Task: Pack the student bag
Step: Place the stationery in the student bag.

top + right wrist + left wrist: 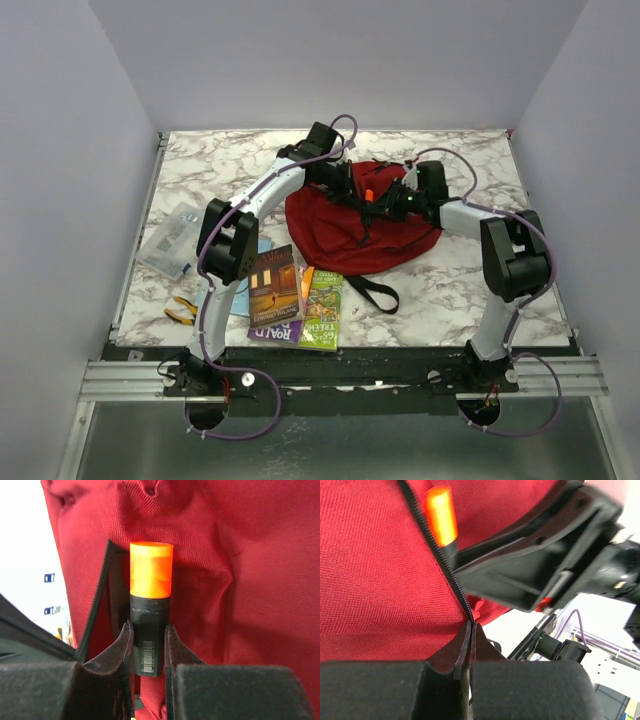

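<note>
Currently: student bag (365, 238) lies flat near the middle of the marble counter (470, 290), red bulk spreading toward 6 o'clock. A black strap (373, 292) trails off it at 5 o'clock.

Left gripper (469, 630): jaws pressed together, pinching the bag's fabric right at the black zipper line (452, 580).

Right gripper (149, 640): clamped on the black barrel of a marker (150, 595). The orange cap points away from the gripper and sits against the red cloth beside the zipper edge. Cannot tell whether any part of the marker is inside the opening.

Top view: both grippers meet over the bag's 12 o'clock end, the left arm reaching in from 9 o'clock, the right from 3 o'clock.

Off the bag:
- At 7 o'clock of it, a dark-covered book (274, 283) and a green book (322, 305) lie side by side, the dark one overlapping a purple book (272, 331).
- Yellow-handled pliers (182, 310) lie at 8 o'clock near the counter edge.
- A clear plastic packet (172, 238) lies at 9 o'clock.
</note>
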